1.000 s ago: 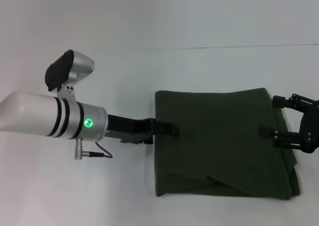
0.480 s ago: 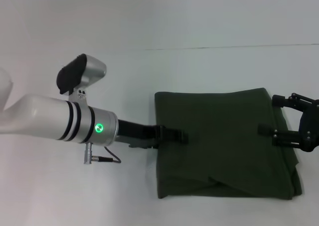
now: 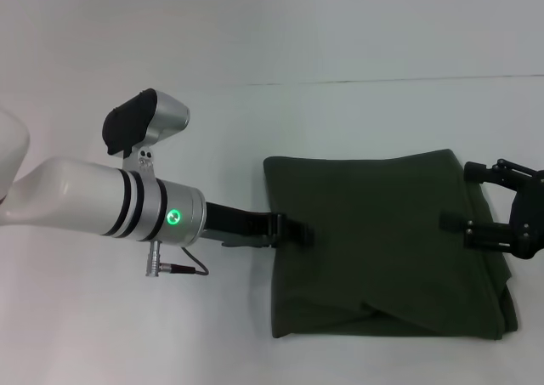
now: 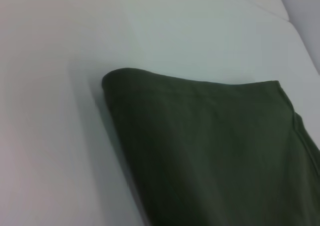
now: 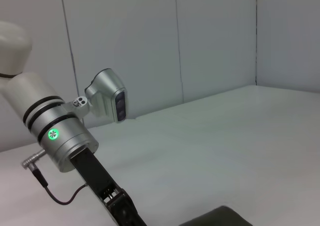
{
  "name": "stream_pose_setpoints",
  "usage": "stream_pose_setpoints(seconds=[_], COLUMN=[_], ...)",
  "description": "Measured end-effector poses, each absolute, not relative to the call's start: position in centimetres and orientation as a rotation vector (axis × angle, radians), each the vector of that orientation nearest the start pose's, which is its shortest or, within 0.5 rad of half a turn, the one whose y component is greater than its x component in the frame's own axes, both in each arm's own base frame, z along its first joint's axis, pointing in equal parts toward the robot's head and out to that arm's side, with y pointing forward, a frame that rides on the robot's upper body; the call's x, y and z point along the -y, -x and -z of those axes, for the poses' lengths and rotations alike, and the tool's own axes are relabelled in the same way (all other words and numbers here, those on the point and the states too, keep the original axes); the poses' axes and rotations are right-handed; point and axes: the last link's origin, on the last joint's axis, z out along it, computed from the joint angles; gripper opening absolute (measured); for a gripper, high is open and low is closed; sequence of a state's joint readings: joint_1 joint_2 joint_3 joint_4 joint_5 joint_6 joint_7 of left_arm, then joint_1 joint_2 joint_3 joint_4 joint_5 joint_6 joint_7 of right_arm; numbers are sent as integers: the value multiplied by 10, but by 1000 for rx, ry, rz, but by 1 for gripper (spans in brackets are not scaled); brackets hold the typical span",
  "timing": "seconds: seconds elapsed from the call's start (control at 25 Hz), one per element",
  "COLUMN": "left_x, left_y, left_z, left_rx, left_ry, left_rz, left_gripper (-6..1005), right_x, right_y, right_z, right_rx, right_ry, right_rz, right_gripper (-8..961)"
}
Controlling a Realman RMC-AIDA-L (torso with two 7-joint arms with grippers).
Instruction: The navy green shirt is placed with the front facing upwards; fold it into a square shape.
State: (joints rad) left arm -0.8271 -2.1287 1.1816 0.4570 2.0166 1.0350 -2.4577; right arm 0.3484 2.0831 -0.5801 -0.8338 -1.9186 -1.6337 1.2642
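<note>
We see the navy green shirt [image 3: 387, 245] lying folded into a near-square block on the white worktop [image 3: 255, 130], right of centre and toward the near edge. No lettering shows on the side facing up. A diagonal fold edge runs across its near part, and layered edges stack along its right side.

Our left hand [image 3: 293, 230] reaches in from the left, low over the worktop, its dark fingertip lying across the shirt's left edge at about mid-height. Whether it is clenched or released we cannot tell from here; only one dark finger shows against the cloth. The left wrist view gives us the far edge of the shirt [image 4: 210, 146] with both its corners against the pale worktop [image 4: 60, 86].

Our right hand [image 3: 463, 202] sits at the shirt's right side with its fingers spread apart, one tip near the far-right corner, the other hovering above the cloth at mid-height. It is released, gripping nothing.
</note>
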Motion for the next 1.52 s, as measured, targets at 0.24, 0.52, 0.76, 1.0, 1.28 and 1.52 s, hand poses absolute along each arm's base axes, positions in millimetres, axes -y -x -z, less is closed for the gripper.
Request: stream_pose_setpoints(seconds=[0.24,0.52,0.76,1.0,1.28,1.52], left_x=[-380,-381,-385,-383,-371,-370], left_y=[193,194,212,240,268,274], left_z=[107,99,64,35,17,7], left_rx=[1718,1682,1669,1698,1702,1696], left_ry=[2445,2442,2357,2272,2188,2171], left_rz=[278,329,445,499,487,536], left_gripper=[439,161,77,89,111,131], right_x=[-297,-298,-298,-298,-300,-302], right_y=[-300,-301,-304,-305,-303,-300], right_z=[-51,-51,-49,-48,-45,-43], right_rx=[-494,-500,-523,-542,-557,-556], right_ry=[2506,2498,2486,2481,2479,2486], right_rz=[-711,-709,-704,-715,-727,-739], right_gripper=[927,926,926,926,926,926])
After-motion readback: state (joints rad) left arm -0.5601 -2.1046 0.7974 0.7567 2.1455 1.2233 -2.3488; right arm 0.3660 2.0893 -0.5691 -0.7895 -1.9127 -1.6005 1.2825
